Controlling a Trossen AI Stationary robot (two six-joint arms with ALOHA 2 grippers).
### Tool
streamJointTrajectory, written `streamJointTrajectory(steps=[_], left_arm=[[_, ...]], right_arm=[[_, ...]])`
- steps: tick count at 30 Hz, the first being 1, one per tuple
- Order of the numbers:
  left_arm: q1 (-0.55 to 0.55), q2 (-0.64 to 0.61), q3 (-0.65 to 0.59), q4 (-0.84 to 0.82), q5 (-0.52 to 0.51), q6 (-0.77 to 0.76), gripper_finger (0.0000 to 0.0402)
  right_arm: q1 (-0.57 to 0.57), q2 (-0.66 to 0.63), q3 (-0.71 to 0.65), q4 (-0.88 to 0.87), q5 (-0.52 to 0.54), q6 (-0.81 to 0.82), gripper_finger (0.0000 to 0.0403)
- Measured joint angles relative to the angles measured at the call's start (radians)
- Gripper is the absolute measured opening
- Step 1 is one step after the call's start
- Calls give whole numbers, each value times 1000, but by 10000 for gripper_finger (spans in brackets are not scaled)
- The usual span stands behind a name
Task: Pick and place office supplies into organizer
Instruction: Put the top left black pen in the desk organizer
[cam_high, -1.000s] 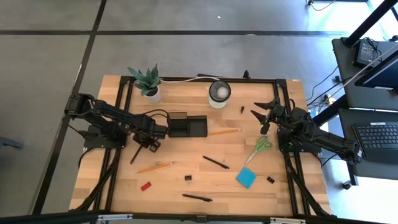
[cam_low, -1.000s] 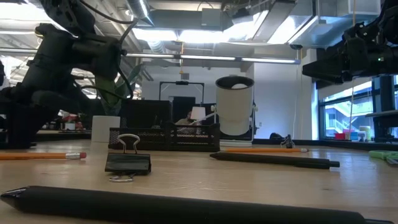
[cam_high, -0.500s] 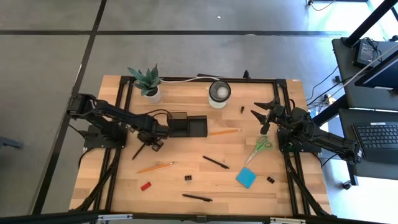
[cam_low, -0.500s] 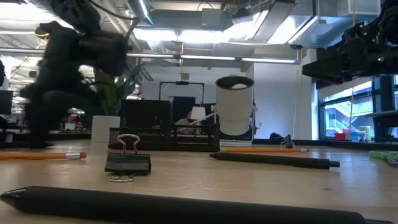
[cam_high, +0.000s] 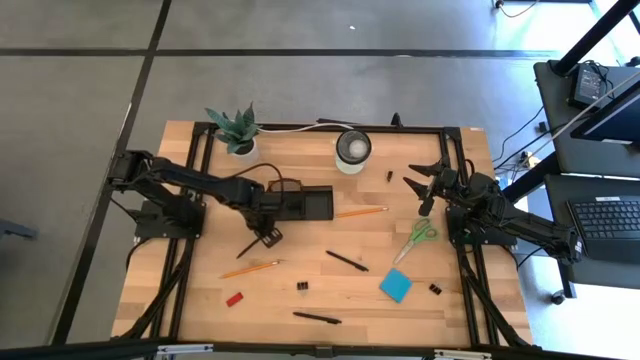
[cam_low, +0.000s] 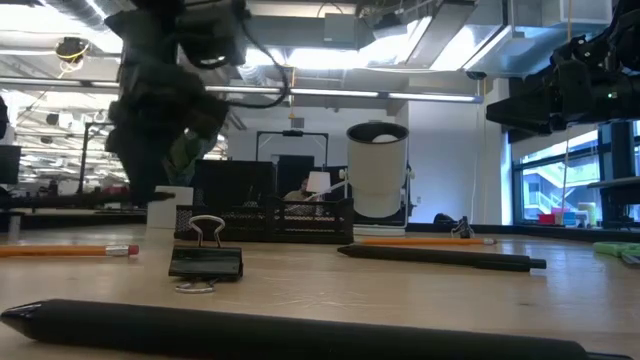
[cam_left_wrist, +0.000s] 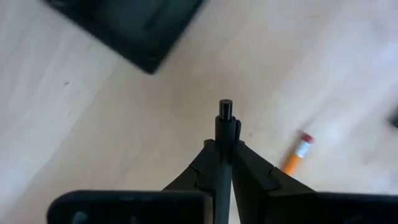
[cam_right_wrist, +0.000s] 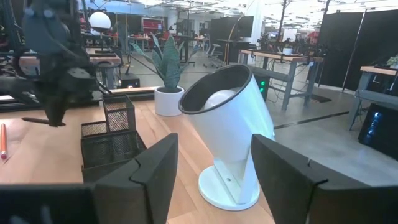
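Left gripper (cam_left_wrist: 225, 163) pinching a slim black pen (cam_left_wrist: 224, 134) above the wooden table (cam_high: 300, 290), just beside the black mesh organizer (cam_high: 302, 203), right gripper (cam_right_wrist: 214, 177) spread, waiting near the white cup (cam_right_wrist: 231, 134).

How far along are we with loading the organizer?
Early. Nothing can be seen in the organizer yet. In hand: the left tool is shut on a black pen, lifted beside the organizer. Still on the table: two pencils, two more pens, scissors, sticky-note pad, eraser, clips. The right tool waits open by the white cup.
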Motion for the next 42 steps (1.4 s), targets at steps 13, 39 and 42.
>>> streamJointTrajectory(steps=[13, 39, 42], left_arm=[[19, -53, 131, 145, -113, 424, 21], [249, -233, -40, 545, -325, 757, 21], [259, -233, -82, 587, -297, 736, 21]], right_arm=[[0, 0, 0, 0, 0, 0, 207], [0, 0, 0, 13, 0, 26, 207], [0, 0, 0, 13, 0, 26, 207]])
